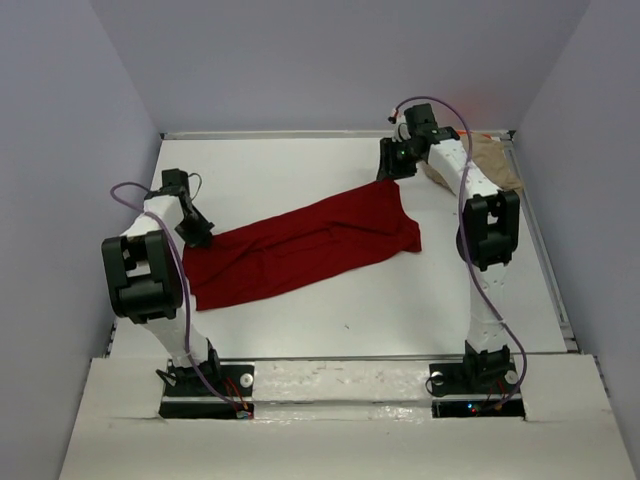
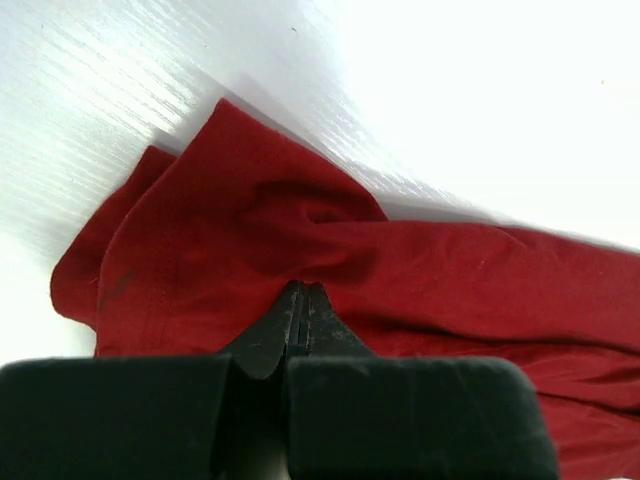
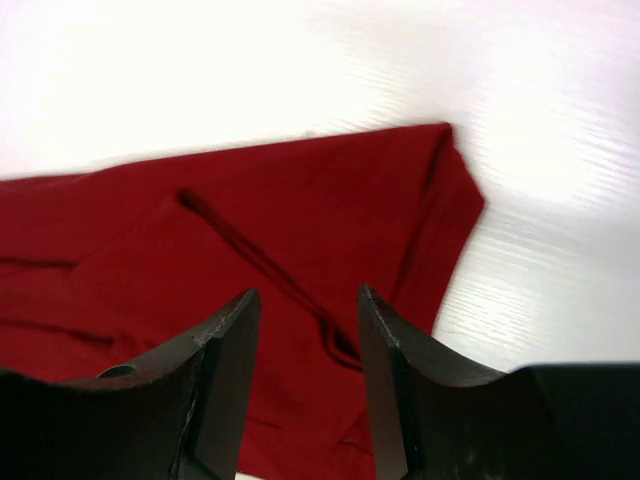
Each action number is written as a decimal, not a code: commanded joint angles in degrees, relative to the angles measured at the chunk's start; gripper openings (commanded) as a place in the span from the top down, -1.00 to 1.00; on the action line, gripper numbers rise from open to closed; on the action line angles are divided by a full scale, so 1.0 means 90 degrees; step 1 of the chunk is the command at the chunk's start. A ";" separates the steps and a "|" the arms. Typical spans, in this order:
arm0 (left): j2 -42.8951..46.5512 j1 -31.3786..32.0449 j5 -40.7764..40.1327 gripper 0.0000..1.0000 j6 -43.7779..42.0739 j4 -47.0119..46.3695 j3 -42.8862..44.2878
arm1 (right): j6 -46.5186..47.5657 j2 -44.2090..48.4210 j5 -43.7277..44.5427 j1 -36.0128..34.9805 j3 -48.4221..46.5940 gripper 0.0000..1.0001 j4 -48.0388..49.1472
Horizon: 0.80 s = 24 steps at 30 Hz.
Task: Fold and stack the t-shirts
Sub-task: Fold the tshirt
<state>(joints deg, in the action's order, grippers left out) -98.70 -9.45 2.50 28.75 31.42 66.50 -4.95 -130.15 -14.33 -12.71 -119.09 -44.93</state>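
Counting cloth items on the white tabletop (image 1: pixel 420 310): three.

1. One dark red t-shirt (image 1: pixel 310 245), by far the largest. It lies flat but creased, in a long band running from the near left toward the far right of centre.
2. One tan t-shirt (image 1: pixel 497 165), bunched in the far right corner. It is well apart from the red one and partly hidden behind the right arm.
3. One orange fabric sliver (image 1: pixel 480 134), just showing at the far edge beside the tan t-shirt. It is too small to tell more.

Arms: two, one claw each. Purple cables (image 1: pixel 140 190): two, one looping along each arm.

Left claw (image 2: pixel 303 295): jaws pressed together, holding nothing, over the left end of the dark red t-shirt (image 2: pixel 200 240). The fabric is not gathered into folds at the tips. In the top view this claw (image 1: pixel 197 238) sits at the shirt's left edge.

Right claw (image 3: pixel 305 295): jaws parted, with a clear gap and nothing between them. It hangs over the right end of the dark red t-shirt (image 3: pixel 300 200), near a corner of the cloth. One dark seam or crease crosses the fabric beneath it. In the top view this claw (image 1: pixel 392 172) is at the shirt's far right corner. I cannot tell whether the fingertips touch the cloth.
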 commanded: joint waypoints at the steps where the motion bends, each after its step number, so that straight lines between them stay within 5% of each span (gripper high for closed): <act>1: 0.0341 0.0220 -0.0443 1.00 -0.0138 0.0073 0.0296 | 0.0073 0.0146 -0.1492 -0.0033 -0.0088 0.01 0.0256; 9: 0.0263 0.0786 -0.0425 1.00 -0.0382 0.0191 0.0658 | 0.0042 -0.0636 -0.1660 -0.0716 -0.0389 0.03 -0.0163; 24: 0.0791 0.0796 0.0064 1.00 -0.0646 0.0015 0.0531 | 0.0286 -0.1497 -0.0958 -0.0658 -0.1240 0.02 -0.0467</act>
<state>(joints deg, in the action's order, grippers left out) -94.28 -2.02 2.15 24.47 31.90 70.61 -3.92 -143.33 -27.81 -19.35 -127.90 -48.01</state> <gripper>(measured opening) 0.014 0.491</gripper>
